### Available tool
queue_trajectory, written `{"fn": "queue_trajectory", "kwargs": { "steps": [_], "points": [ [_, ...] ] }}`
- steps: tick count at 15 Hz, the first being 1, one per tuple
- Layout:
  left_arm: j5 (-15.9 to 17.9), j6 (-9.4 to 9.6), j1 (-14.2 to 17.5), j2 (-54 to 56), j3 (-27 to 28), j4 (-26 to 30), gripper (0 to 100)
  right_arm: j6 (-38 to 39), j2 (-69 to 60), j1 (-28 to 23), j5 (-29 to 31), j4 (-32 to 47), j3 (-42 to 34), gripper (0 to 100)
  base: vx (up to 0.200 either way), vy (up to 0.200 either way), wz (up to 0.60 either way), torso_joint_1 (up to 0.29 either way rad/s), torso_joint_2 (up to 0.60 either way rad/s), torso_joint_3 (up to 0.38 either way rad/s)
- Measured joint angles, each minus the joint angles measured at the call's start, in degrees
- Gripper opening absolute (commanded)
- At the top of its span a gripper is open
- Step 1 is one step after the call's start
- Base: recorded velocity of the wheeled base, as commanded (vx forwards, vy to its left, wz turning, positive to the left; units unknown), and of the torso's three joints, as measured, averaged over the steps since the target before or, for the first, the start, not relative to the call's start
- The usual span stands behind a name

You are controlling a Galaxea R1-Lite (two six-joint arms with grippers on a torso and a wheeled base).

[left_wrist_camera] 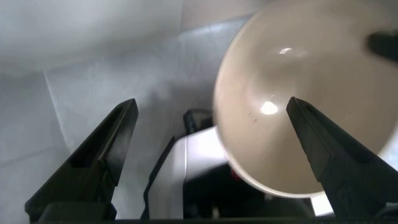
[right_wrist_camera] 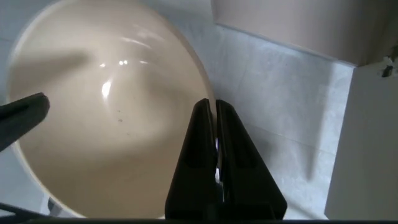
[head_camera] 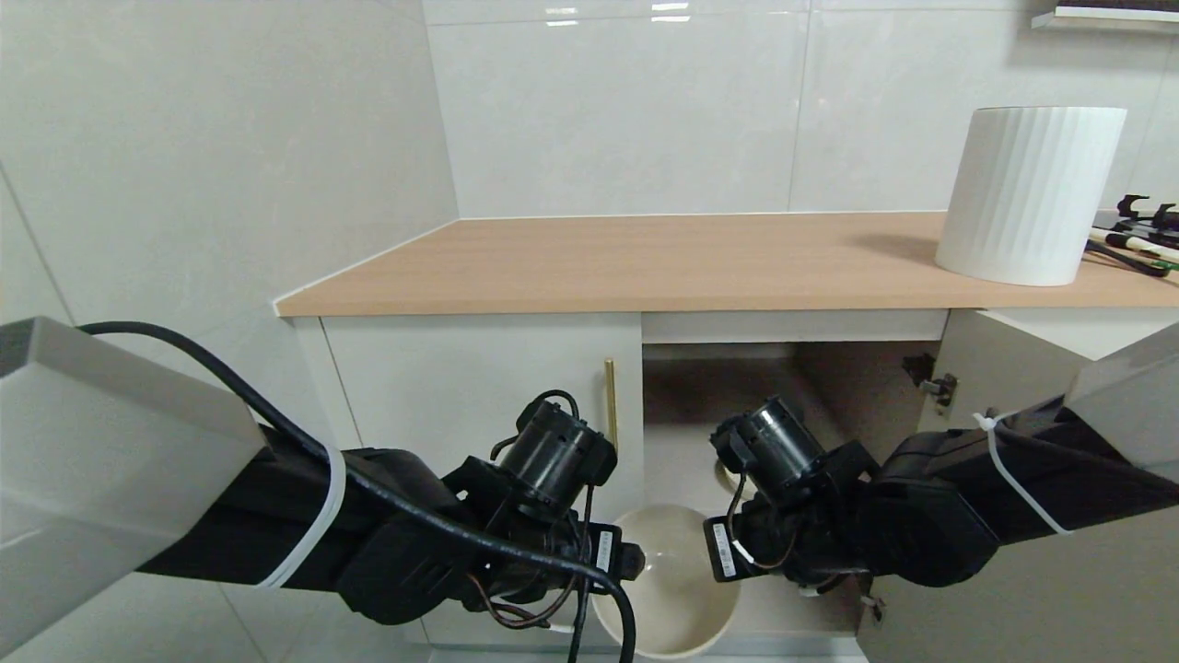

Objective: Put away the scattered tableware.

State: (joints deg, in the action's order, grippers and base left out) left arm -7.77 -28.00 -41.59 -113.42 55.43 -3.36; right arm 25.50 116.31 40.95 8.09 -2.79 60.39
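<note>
The right gripper [right_wrist_camera: 211, 109] has its two dark fingers pressed together on the rim of a cream bowl [head_camera: 668, 580], pinching the rim on the bowl's right side. The left gripper [left_wrist_camera: 211, 106] stands spread wide at the bowl's left side. One of its fingers [left_wrist_camera: 323, 149] reaches across the bowl's inner surface and the other is off to the left, clear of it. The bowl sits mouth up, low and near, between the two wrists. It is in front of the open compartment of a white base cabinet, and I cannot tell whether it rests on anything. The cabinet's left door [head_camera: 479, 387] is shut and carries a slim brass handle [head_camera: 610, 401] along its right edge. The right door [head_camera: 976, 368] is swung open toward the near right, with a hinge [head_camera: 938, 387] showing on it. Each wrist carries a small white sticker [head_camera: 603, 550] with dark print that is too small to read. Above the cabinet runs a wood-toned countertop [head_camera: 645, 262] set against pale glossy wall tiles. At its far right stands a white ribbed cylindrical container [head_camera: 1032, 193]. Just to the right of it lie a few dark-handled utensils [head_camera: 1138, 241], touching or nearly touching its base.
</note>
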Motion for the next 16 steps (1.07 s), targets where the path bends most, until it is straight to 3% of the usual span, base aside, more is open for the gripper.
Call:
{"fn": "queue_trajectory", "kwargs": {
  "steps": [3,5,7,16],
  "points": [
    [-0.71,-0.1,0.15,0.02,-0.34,-0.76,100,1.45,1.99,-2.11,2.5,-6.05,-0.02,0,0.0,0.0,0.0,0.0,0.0,0.0],
    [-0.71,-0.11,0.26,0.02,-0.39,-0.73,100,4.61,4.94,-5.45,6.16,-18.82,-0.09,0,0.0,0.0,0.0,0.0,0.0,0.0],
    [-0.72,-0.1,0.26,0.05,-0.44,-0.76,100,5.32,8.83,-9.2,9.5,-23.53,-0.12,0,0.0,0.0,0.0,0.0,0.0,0.0],
    [-0.74,-0.1,0.28,0.72,-0.69,-0.76,100,4.41,21.2,-22.35,12.43,-22.85,12.59,0,0.0,0.0,0.0,0.0,0.0,0.0]
  ]
}}
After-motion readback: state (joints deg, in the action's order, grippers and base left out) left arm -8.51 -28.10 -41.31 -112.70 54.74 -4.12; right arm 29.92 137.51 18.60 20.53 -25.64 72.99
